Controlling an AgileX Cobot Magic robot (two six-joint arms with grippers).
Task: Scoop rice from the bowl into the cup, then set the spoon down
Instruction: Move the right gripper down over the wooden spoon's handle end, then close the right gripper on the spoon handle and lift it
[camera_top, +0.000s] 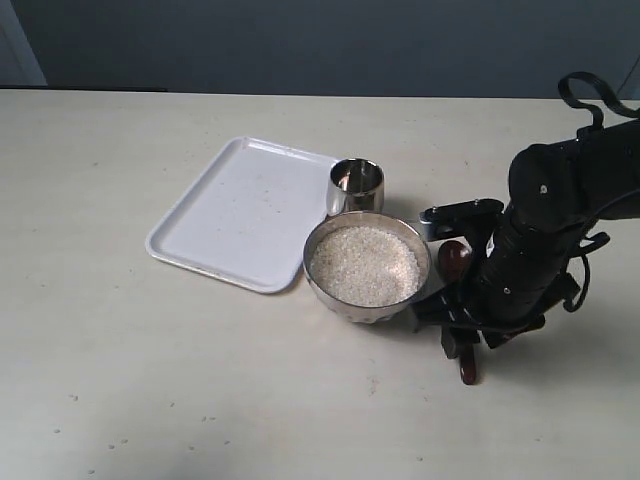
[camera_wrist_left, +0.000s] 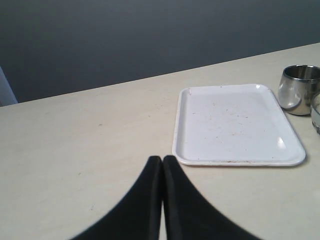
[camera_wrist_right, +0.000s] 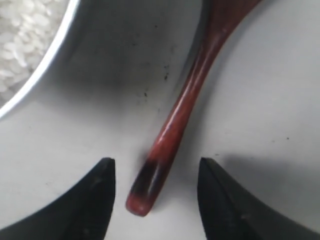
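Observation:
The steel bowl (camera_top: 367, 298) holds white rice (camera_top: 364, 265) at the table's middle. Behind it, touching its rim, stands the small steel cup (camera_top: 355, 186); its inside looks dark. The reddish-brown wooden spoon (camera_wrist_right: 185, 105) lies flat on the table to the right of the bowl, its head (camera_top: 455, 259) near the bowl's rim and its handle end (camera_top: 468, 372) towards the front. My right gripper (camera_wrist_right: 156, 167) hovers open over the handle end, one finger on each side, touching nothing. The left gripper (camera_wrist_left: 162, 160) is shut and empty, off to the left of the tray; the cup (camera_wrist_left: 299, 89) shows in its view.
A white rectangular tray (camera_top: 245, 210) lies left of the cup and bowl, its corner close to the bowl. The bowl's rim (camera_wrist_right: 37, 80) is near my right gripper's finger. The right arm (camera_top: 545, 230) hides the spoon's middle in the exterior view.

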